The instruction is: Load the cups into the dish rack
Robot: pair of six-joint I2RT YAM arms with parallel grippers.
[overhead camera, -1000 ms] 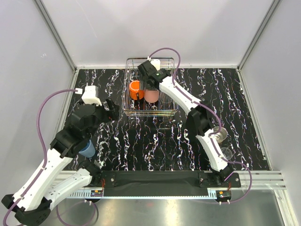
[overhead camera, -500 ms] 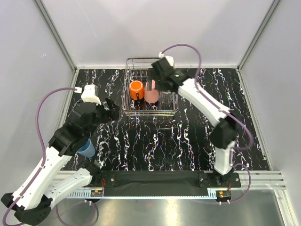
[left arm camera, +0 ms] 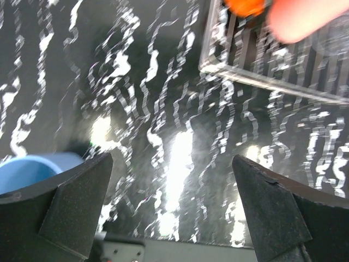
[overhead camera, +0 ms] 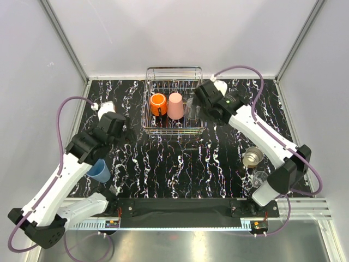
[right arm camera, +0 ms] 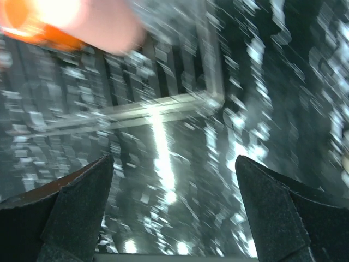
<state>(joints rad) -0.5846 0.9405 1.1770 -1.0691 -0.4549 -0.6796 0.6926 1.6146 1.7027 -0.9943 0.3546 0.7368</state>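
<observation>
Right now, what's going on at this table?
Cups are being loaded into the dish rack. The orange mug and pink tumbler sit inside it. The right gripper is open and empty beside the rack; the left gripper is open too. The blue cup, metallic cup and a clear glass are on the table.

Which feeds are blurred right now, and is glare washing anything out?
Right wrist view: heavy motion smear, dish rack and orange mug only streaks. Left wrist view: milder blur, bright glare patches on the table, light blue cup readable. Top external view: sharp, evenly lit, clear glass on the table faint.
</observation>
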